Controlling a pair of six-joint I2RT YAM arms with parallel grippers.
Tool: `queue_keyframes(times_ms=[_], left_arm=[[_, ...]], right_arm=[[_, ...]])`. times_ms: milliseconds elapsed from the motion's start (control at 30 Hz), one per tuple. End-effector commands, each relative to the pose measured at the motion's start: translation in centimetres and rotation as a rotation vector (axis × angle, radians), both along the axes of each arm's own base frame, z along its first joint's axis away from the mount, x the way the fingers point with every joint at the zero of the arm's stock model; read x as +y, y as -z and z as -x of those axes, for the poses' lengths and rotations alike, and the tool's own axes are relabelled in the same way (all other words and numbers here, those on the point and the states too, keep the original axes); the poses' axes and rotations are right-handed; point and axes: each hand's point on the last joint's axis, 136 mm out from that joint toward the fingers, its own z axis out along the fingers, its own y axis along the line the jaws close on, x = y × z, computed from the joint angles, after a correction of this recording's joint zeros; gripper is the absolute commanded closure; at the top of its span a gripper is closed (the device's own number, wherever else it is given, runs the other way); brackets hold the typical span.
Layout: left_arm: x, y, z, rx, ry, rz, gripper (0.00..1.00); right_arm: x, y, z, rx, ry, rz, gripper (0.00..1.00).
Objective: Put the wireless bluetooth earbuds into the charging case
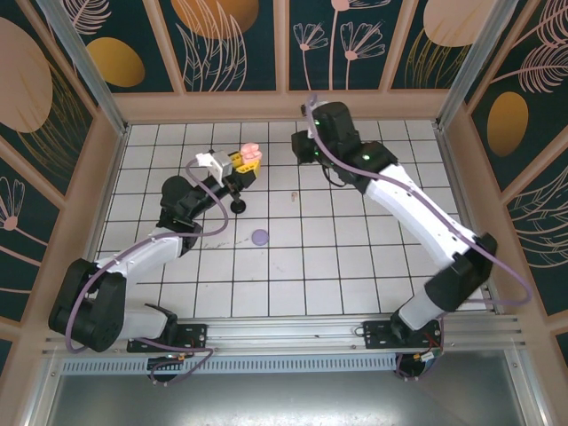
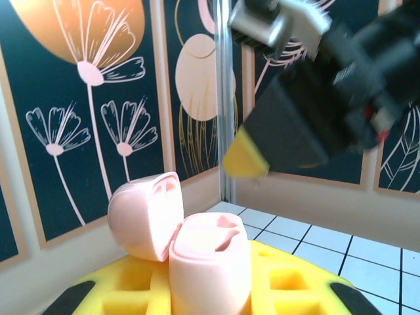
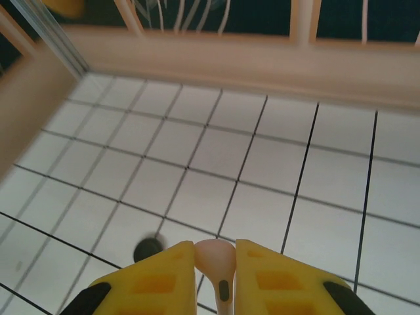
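Right gripper [image 3: 214, 248] pinches pink earbud [image 3: 217, 266] lengthwise, bulb pointing outward.

My yellow padded fingers [image 3: 157, 279] pinch a small pink stemmed plastic earbud [image 3: 214, 258] at six o'clock. A blurred dark round object [image 3: 147, 250] lies on the white tiled table [image 3: 262, 164] at seven o'clock.

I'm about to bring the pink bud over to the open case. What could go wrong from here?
1. The pink earbud sits pinched at the very tips of the right gripper; it may twist or slip.
2. The open pink case is held up by the left gripper, unsupported; pressing in could tilt it or bump the lid.
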Motion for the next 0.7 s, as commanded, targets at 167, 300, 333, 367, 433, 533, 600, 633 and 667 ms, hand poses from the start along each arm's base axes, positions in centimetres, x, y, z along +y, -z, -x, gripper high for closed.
queue_keyframes(times_ms=[167, 300, 333, 367, 433, 533, 600, 633, 667], left_arm=[[-1.3, -1.9, 1.5, -0.179, -0.022, 0.037, 1.0], [-2.4, -2.3, 1.8, -0.212, -0.009, 0.057, 1.0], [-2.6, -2.5, 1.8, -0.22, -0.004, 0.062, 1.0], [-2.9, -2.6, 1.8, -0.228, 0.001, 0.068, 1.0], [-3.3, -2.9, 1.8, -0.243, 0.003, 0.081, 1.0], [-3.9, -3.2, 1.7, -0.257, 0.011, 0.098, 1.0], [-4.2, -3.3, 1.6, -0.261, 0.022, 0.105, 1.0], [-4.4, -3.3, 1.6, -0.262, 0.031, 0.105, 1.0], [-4.6, -3.4, 1.6, -0.264, 0.038, 0.105, 1.0]], right_arm=[[-0.6, -9.6, 4.9, -0.256, -0.12, -0.276, 0.81], [-0.2, -11.1, 7.1, -0.309, -0.213, -0.353, 0.8], [0.0, -11.2, 7.5, -0.316, -0.238, -0.366, 0.8], [0.2, -11.2, 7.9, -0.32, -0.26, -0.375, 0.8], [0.7, -10.9, 8.5, -0.321, -0.305, -0.385, 0.8], [1.5, -10.3, 9.3, -0.324, -0.357, -0.394, 0.8], [1.8, -9.9, 9.6, -0.32, -0.375, -0.399, 0.8], [2.0, -9.5, 9.5, -0.312, -0.375, -0.399, 0.8], [2.1, -9.2, 9.5, -0.306, -0.378, -0.397, 0.8]])
